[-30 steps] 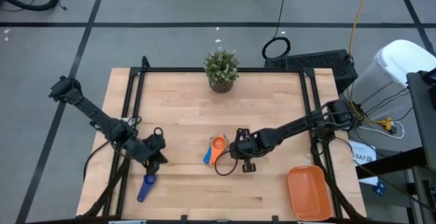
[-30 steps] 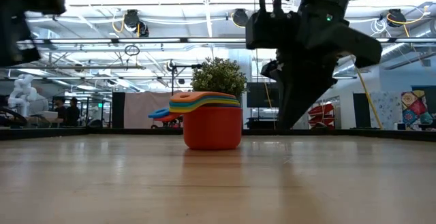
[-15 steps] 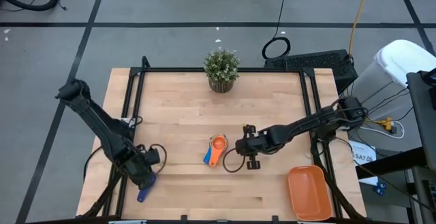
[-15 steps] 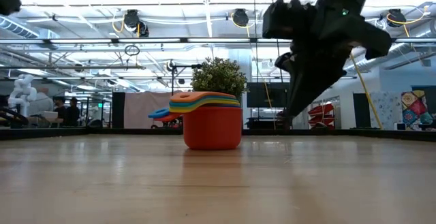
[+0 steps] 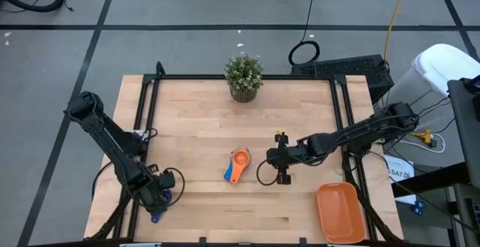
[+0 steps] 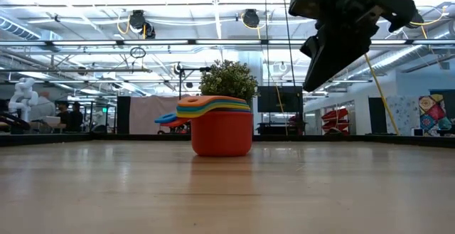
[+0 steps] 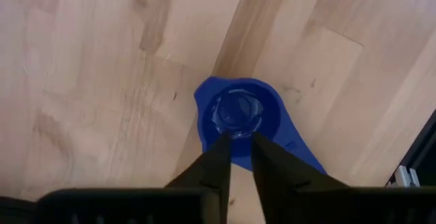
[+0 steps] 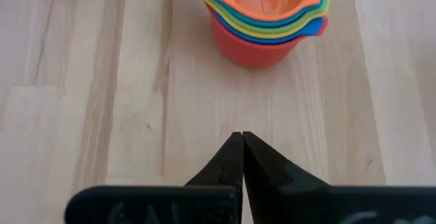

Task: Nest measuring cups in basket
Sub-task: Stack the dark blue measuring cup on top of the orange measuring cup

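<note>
Several measuring cups are nested in one stack (image 5: pixel 238 161) (image 6: pixel 221 126) (image 8: pixel 267 14) at mid-table, red cup on the wood at the bottom, orange one on top. A single dark blue cup (image 7: pixel 238 118) (image 5: pixel 155 216) stands upright on the wood at the near left. My left gripper (image 7: pixel 238 142) (image 5: pixel 160 196) points down over it, fingers a narrow gap apart. My right gripper (image 8: pixel 242 137) (image 5: pixel 270 159) is shut with nothing in it, raised to the right of the stack and slanting down toward it. The orange basket (image 5: pixel 341 213) sits at the near right corner. My left gripper comes from above at the dark blue cup; its fingertips (image 7: pixel 221 146) stand over the bowl's rim (image 7: pixel 235 137) on the side nearest the wrist. Whether they touch the rim, I cannot tell. The cup rests on the table.
A small potted plant (image 5: pixel 244 76) stands at the middle of the far edge. A dark cable loop (image 5: pixel 262 176) hangs below my right gripper. Black frame rails (image 5: pixel 146 119) run along the table's left and right sides. Bare wood lies between the stack and the basket.
My left gripper has gone toward the table's near edge and tipped to point steeply down over the dark blue cup. My right gripper has drawn back from the stack toward the right edge and risen. The cups have stayed where they were.
</note>
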Available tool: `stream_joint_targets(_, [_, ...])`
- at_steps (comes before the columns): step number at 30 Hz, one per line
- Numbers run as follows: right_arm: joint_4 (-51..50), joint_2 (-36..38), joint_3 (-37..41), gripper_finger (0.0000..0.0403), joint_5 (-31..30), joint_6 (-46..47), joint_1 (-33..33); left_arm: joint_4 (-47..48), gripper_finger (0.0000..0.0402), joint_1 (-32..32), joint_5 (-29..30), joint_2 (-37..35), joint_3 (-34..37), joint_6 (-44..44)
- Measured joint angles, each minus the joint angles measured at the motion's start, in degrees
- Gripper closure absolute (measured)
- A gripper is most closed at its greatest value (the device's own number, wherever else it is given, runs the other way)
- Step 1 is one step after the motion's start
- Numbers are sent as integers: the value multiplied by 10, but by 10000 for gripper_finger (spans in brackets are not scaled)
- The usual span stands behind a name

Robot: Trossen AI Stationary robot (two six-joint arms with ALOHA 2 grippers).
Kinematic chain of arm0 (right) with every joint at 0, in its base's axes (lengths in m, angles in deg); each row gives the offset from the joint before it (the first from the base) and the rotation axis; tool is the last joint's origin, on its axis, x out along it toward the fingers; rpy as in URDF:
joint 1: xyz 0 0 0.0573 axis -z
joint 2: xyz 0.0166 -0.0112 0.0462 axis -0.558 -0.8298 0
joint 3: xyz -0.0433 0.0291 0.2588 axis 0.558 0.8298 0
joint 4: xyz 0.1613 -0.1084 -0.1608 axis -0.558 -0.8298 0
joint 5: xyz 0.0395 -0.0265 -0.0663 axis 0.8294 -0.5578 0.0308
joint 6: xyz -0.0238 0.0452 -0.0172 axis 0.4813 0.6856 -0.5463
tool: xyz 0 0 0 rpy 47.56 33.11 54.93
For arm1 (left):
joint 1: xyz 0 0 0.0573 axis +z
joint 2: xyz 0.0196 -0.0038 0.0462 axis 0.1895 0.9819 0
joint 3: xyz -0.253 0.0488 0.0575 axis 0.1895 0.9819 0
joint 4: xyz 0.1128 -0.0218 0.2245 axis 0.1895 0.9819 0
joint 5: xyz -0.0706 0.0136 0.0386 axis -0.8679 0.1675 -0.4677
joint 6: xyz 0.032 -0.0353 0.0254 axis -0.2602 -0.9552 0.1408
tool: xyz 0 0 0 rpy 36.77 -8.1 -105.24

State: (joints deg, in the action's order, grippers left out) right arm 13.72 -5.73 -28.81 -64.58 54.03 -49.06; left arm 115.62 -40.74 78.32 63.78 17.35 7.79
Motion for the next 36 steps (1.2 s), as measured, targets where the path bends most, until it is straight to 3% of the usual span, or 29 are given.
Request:
stream_joint_targets(10, [-1,0,0,403,2,7,-2,-6,232,-3,15,1,24,-11])
stream_joint_targets(18, [-10,0,0,403,1,21,-12,-83,210,-18,15,2,73,-34])
stream_joint_targets(23, [-10,0,0,403,0,28,-12,-83,234,-22,15,2,94,-45])
stream_joint_targets(34, [-13,0,0,403,0,37,-27,-142,384,-22,36,0,124,-43])
stream_joint_targets(36, [-14,0,0,403,-2,37,-27,-142,390,-13,38,0,120,-36])
